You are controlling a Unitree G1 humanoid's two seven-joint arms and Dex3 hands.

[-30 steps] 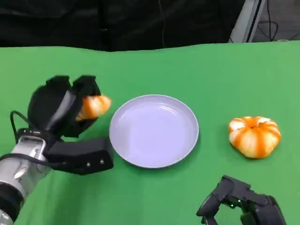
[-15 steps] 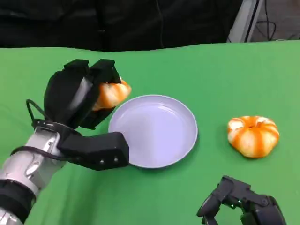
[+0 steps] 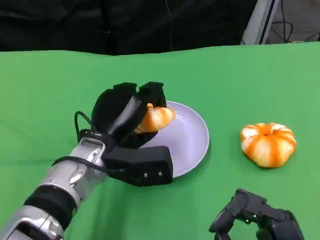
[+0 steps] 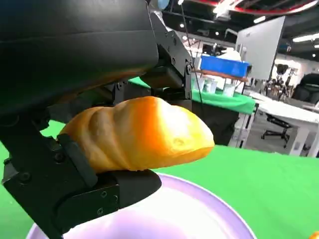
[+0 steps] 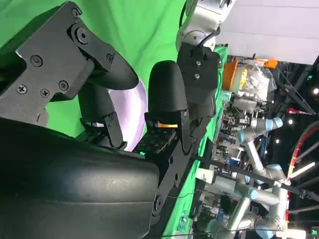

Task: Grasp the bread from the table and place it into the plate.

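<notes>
The right hand hovers nearest above the table, fingers curled on nothing. Beyond, the left hand grips the bread just above the plate's left rim, its long axis pointing inward.

Green cloth covers the table, flat, evenly lit. Behind its far edge a black backdrop runs across, a thin cable hanging down it. Far right corner: a slanted grey panel and dark cables on a grey floor.

Left wrist view: a workshop hall, strip lights on a dark ceiling, a white board, a blue box on another green-covered table, an office chair by a white desk.

Right wrist view: a pale robot arm among cluttered benches.
</notes>
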